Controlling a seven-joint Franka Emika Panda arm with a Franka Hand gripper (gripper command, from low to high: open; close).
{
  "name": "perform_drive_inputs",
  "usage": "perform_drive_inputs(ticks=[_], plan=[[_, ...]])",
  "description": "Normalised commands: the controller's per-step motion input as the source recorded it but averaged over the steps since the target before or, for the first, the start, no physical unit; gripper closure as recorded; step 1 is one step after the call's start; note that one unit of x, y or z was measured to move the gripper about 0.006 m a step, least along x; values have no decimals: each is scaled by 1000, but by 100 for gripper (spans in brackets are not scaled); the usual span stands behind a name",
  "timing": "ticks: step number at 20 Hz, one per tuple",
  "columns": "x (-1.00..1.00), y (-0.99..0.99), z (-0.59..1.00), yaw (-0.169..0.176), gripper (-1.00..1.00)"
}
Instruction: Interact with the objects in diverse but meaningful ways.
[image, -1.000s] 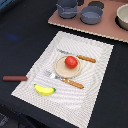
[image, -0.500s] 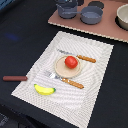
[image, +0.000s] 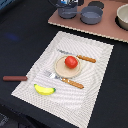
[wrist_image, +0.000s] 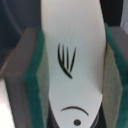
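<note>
The tool (wrist_image: 70, 65) is clenched on a flat white fish-shaped piece (wrist_image: 72, 55) w/ black gill lines, a curved mouth line and a dot eye: in the wrist view the fish's long axis runs straight along the gap between the two green-padded fingers (wrist_image: 35, 95), pads pressing on both flat edges, head end toward the camera. In the exterior view the tool sits at the far edge, top of frame, over a grey round pot (image: 67, 11) on the pinkish-brown board (image: 107, 27); only a bit of the arm shows there, so its height over the pot can't be judged. A second grey pan (image: 92, 14) sits just beside it, toward the exterior view's right. From there everything else lies nearer the camera, well apart: the striped white placemat (image: 95, 70) on the dark desk (image: 25, 35), w/ a tan round plate (image: 67, 67) carrying a red tomato (image: 71, 62), a brown-handled knife (image: 80, 57) beyond the plate, a brown-handled fork (image: 65, 80) on its near side, a yellow banana (image: 44, 90) near the mat's near corner, and a reddish-brown stick at the mat's edge on the exterior view's left. Likely next move: set the fish down into the pot or carry it to the mat.
</note>
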Motion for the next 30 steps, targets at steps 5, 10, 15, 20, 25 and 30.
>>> perform_drive_inputs(ticks=[5,10,15,20,25,30], plan=[[-615,0,17,0,-100],[-519,0,23,0,-100],[-365,-18,642,-3,-100],[197,-215,1000,-71,-100],[734,-275,1000,-125,-100],[789,-379,690,-121,-100]])
